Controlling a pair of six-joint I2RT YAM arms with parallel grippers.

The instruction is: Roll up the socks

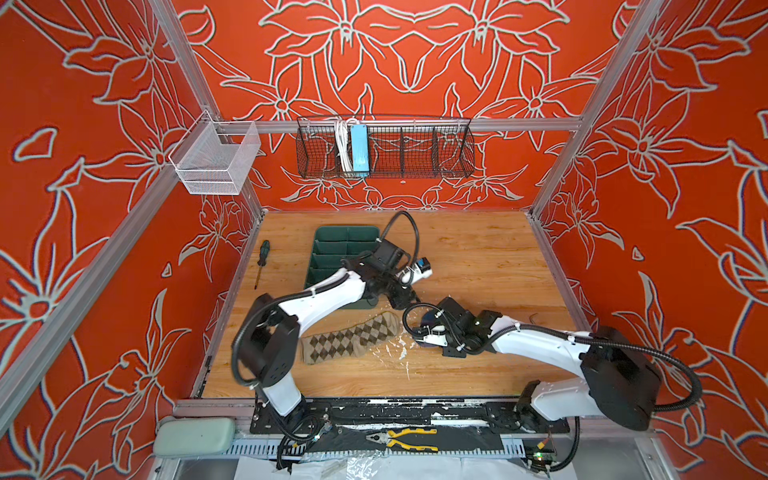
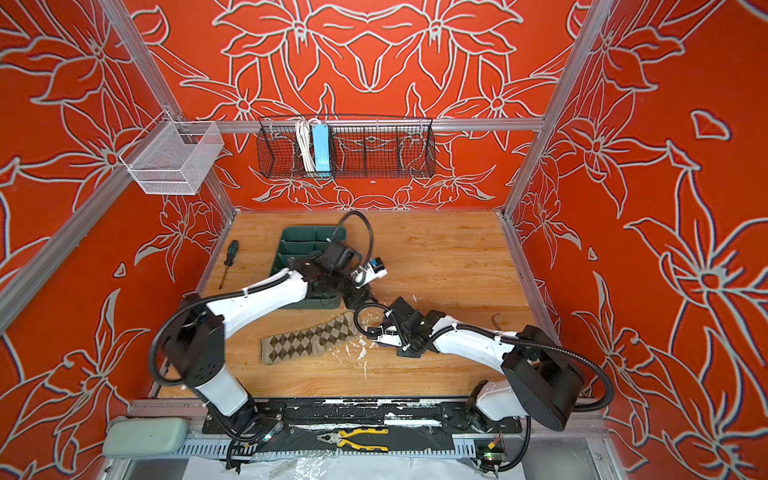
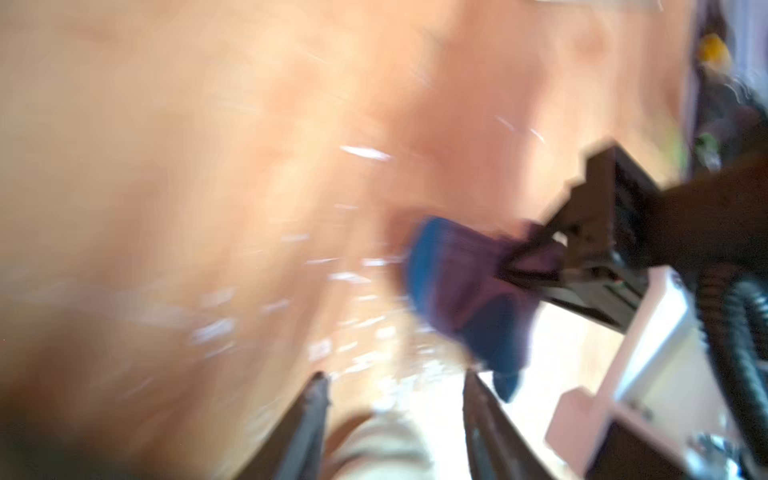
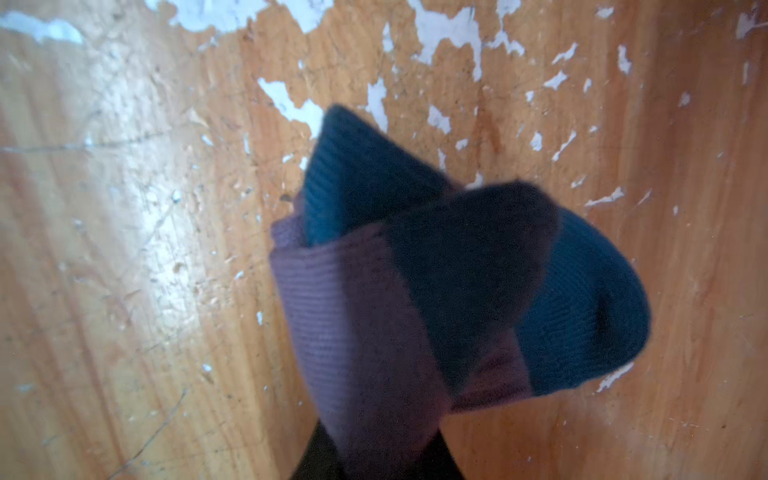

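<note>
The beige-olive sock with brown argyle diamonds (image 1: 353,338) (image 2: 311,338) lies flat and stretched out on the wooden table. Its toe end (image 3: 382,440) shows blurred under my left gripper (image 3: 397,386), which is open and empty. That gripper (image 1: 411,300) hovers by the toe end of this sock. The purple sock with teal heel and toe (image 4: 415,270) (image 3: 465,282) hangs bunched just above the table. My right gripper (image 4: 374,449) (image 1: 424,332) is shut on its purple part, just right of the argyle sock's toe.
A green divided tray (image 1: 332,249) sits behind the left arm. A screwdriver (image 1: 262,262) lies on the left ledge and a bent hex key (image 2: 496,320) at the right. Yellow-handled pliers (image 1: 409,438) lie on the front rail. The tabletop (image 4: 124,208) has chipped white patches.
</note>
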